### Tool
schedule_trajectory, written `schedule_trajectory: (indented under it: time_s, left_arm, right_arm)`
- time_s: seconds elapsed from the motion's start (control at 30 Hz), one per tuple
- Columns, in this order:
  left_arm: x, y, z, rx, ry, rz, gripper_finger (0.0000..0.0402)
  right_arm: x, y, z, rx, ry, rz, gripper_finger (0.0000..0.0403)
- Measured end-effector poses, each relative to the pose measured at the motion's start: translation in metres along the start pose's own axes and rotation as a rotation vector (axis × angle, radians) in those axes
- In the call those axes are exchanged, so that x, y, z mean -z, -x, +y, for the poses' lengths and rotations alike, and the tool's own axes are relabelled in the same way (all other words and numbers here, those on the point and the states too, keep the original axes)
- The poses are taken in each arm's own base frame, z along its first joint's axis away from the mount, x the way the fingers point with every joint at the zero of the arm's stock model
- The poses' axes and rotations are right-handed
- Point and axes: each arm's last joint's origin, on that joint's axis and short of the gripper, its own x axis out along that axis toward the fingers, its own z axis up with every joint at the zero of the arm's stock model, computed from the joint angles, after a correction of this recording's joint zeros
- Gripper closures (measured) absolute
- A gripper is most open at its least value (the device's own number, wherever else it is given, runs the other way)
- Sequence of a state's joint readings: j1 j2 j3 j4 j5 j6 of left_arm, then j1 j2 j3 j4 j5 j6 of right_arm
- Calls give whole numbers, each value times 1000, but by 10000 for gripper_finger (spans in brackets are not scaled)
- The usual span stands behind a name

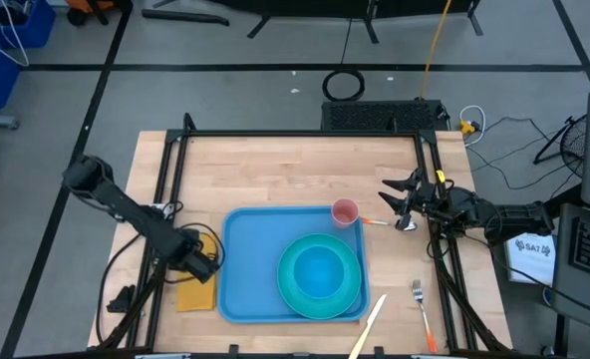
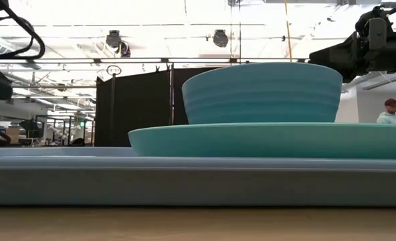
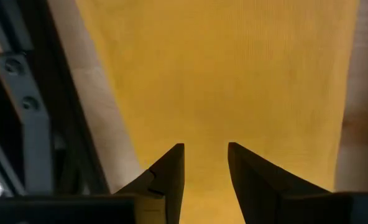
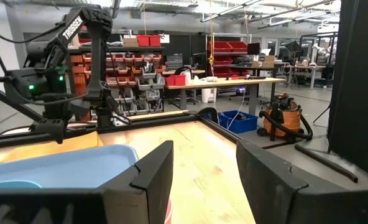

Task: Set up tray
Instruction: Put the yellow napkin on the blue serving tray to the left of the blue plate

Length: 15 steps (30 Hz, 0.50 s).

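The blue tray (image 1: 245, 269) lies in the middle of the table and also shows in the low view (image 2: 118, 177). On its right half rests a turquoise plate (image 1: 347, 291) with a turquoise bowl (image 1: 320, 271) in it. A pink cup (image 1: 345, 211) stands at the tray's far right corner. An orange-yellow napkin (image 1: 195, 294) lies flat on the table left of the tray. My left gripper (image 3: 206, 155) is open, pointing down close over the napkin (image 3: 221, 74). My right gripper (image 1: 400, 199) is open and empty above a spoon (image 1: 403, 225), right of the tray. My left gripper points down at the napkin's flat surface (image 3: 206, 124) with its fingers a little apart. Whether the fingertips touch the cloth I cannot tell. The napkin lies flat on the table.
A fork (image 1: 420, 297) and a pale knife (image 1: 370, 324) lie on the table right of the tray, near the front edge. A black frame rail (image 3: 28, 112) runs beside the napkin. The wood beyond the tray (image 1: 295, 170) is bare. A person (image 2: 390, 112) is in the room behind.
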<state>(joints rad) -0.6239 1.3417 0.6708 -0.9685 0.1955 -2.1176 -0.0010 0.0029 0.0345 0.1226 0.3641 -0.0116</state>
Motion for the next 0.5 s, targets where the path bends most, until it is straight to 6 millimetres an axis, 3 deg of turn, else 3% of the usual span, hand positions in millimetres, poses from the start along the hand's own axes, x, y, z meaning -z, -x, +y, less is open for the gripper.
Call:
schedule_trajectory:
  time_s: [0.33,0.5]
  left_arm:
    - [2,-17,-8,-105,64,-14,277]
    - [2,-21,-14,-63,45,-62,333]
  right_arm:
    - [0,0,0,0,0,0,236]
    - [0,0,0,0,0,0,236]
